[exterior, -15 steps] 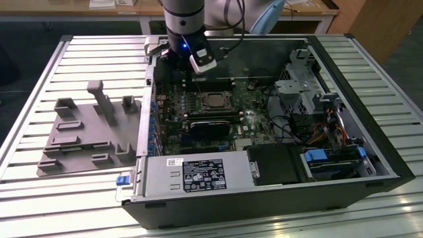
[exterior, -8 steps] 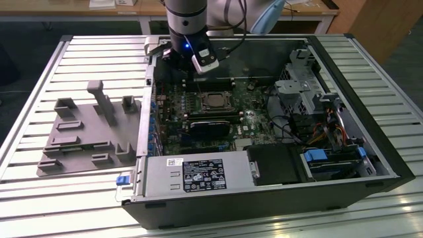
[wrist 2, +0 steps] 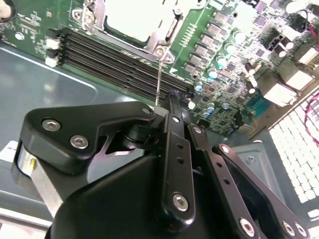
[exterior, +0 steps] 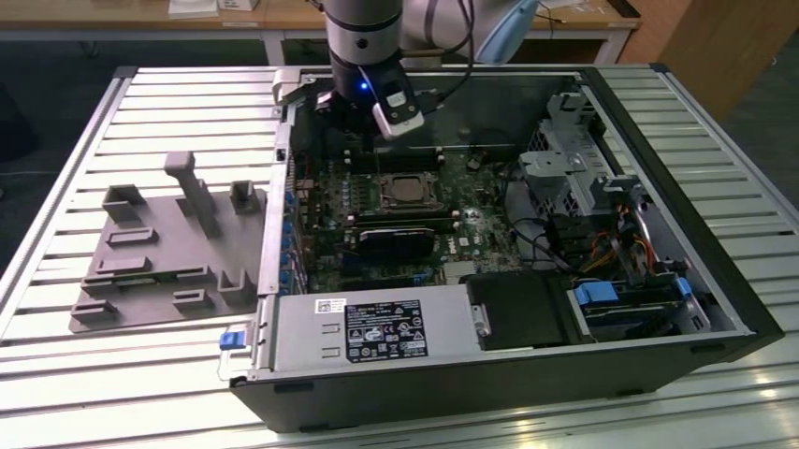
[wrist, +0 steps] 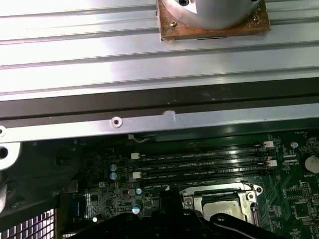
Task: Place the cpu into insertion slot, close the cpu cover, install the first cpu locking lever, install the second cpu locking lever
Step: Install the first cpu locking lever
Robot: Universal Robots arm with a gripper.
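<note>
1. As the arm hangs over the open case [exterior: 699,281], I have the gripper [wrist 2: 167,102] close over the board [wrist 2: 224,79], at the board's edge by the memory slots [wrist 2: 114,57].
2. The cpu [wrist 2: 137,20] lies flat in the slot [wrist: 189,202], near the board's middle, silver top up.
3. The cover [wrist 2: 168,31] looks to be down over it, framing the top through its window. I judge the first two steps done.
4. Step in hand, as I read it: a locking lever. One thin lever [wrist 2: 158,74] stands up from the slot's corner and runs to the gripper's tip. Whether it is the first or the second, I cannot tell.
5. Gripper state: it is shut or nearly so, but I cannot tell whether it is pinching the lever. The contact is hidden in the second wrist view.
6. Next move, my judgement: it calls for a sure hold on a thin, springy rod and a controlled sweep down beside the slot, without scraping the memory slots just beside it.
</note>
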